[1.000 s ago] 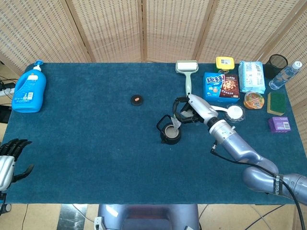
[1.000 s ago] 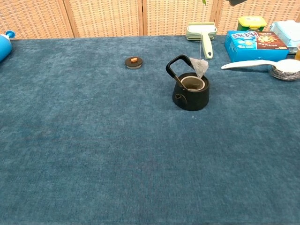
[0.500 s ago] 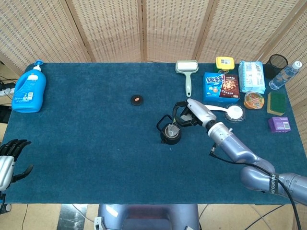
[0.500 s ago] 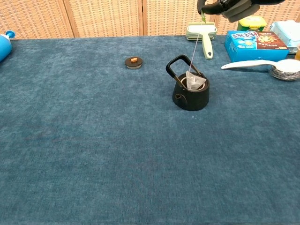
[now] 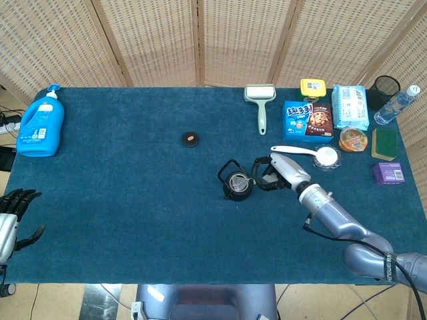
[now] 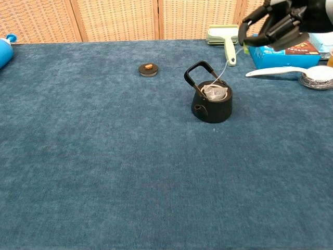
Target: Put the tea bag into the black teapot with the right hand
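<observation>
The small black teapot with a looped handle stood lidless near the middle of the blue felt-covered surface. The pale, translucent tea bag lay inside its open mouth, sunk to about rim level. A thin white string ran slantwise up from the bag to the right hand, which hung above the surface just to the right of the pot. Its dark fingers were curled, pinching the string's upper end where a small tag showed. The silver right forearm stretched away toward the lower right corner in the head view.

The left hand showed only at the left edge of the head view, beside the surface, its black fingers spread apart and grasping nothing.

The small round black lid with an orange knob lay well apart from the pot, toward the far left of it. A white long-handled spoon rested behind the right hand, and a pale green lint roller lay farther back. A blue detergent bottle stood at the far left corner.
</observation>
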Available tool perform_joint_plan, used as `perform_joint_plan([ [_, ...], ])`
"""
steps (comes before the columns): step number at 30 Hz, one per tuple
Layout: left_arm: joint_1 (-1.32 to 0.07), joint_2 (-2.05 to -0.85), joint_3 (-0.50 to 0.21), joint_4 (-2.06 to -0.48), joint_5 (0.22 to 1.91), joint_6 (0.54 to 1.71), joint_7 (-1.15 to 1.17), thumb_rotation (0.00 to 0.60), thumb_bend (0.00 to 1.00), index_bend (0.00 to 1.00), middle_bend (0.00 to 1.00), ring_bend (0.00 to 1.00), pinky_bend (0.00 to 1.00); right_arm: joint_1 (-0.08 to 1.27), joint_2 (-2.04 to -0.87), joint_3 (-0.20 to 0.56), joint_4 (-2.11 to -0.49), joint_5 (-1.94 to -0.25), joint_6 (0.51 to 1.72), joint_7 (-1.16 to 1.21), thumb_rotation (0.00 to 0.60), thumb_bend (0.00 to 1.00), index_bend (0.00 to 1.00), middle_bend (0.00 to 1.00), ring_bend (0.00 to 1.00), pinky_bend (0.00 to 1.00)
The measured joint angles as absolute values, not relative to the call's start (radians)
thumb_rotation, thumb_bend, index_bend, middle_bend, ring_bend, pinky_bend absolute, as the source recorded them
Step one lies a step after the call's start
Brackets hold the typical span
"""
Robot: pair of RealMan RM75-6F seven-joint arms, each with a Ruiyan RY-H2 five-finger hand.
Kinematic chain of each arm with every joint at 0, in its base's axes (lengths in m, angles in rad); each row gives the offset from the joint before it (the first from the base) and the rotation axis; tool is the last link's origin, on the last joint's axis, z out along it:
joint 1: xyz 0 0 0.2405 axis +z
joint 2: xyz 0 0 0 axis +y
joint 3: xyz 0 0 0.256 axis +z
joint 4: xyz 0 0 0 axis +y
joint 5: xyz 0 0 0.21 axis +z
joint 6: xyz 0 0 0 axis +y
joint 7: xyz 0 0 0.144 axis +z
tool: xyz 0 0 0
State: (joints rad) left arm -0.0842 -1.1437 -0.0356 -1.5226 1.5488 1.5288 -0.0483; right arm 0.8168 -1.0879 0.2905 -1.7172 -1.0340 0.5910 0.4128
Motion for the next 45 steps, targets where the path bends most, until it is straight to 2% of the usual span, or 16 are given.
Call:
perform_joint_plan([
  [15,-0.093,-1.099,-0.050,-1.598,1.553,1.538,0.008,0.600,0.32,0.19,0.18,0.12,0.15,0.723,-1.096,0.180,-1.692,-1.184,0.622,0.389,0.600,0.53,0.55,1.00,1.00,1.00],
  [18,-0.093,-1.096,-0.049,-1.607,1.550,1.535,0.017,0.600,0.32,0.19,0.18,0.12,0.15,0.717,-1.103,0.151,-1.668,-1.199,0.617,0.353,0.600,0.52,0.50,1.00,1.00,1.00],
  [24,-0.094,-1.093,-0.048,-1.617,1.549,1.533,0.029,0.600,0.32,0.19,0.18,0.12,0.15,0.716,-1.120,0.117,-1.630,-1.210,0.596,0.310,0.600,0.52,0.33,1.00,1.00,1.00],
  [34,-0.094,-1.090,-0.050,-1.622,1.544,1.533,0.036,0.600,0.32,0.19,0.18,0.11,0.15,0.722,-1.102,0.133,-1.669,-1.251,0.596,0.338,0.600,0.53,0.23,1.00,1.00,1.00],
  [38,-0.095,-1.087,-0.056,-1.623,1.540,1.535,0.038,0.600,0.32,0.19,0.18,0.11,0.15,0.751,-1.062,0.144,-1.705,-1.276,0.539,0.363,0.600,0.58,0.16,1.00,1.00,1.00],
  [45,-0.093,-1.083,-0.059,-1.625,1.536,1.540,0.041,0.600,0.32,0.19,0.18,0.11,0.15,0.856,-0.983,0.174,-1.757,-1.294,0.360,0.401,0.600,0.72,0.07,1.00,1.00,1.00],
])
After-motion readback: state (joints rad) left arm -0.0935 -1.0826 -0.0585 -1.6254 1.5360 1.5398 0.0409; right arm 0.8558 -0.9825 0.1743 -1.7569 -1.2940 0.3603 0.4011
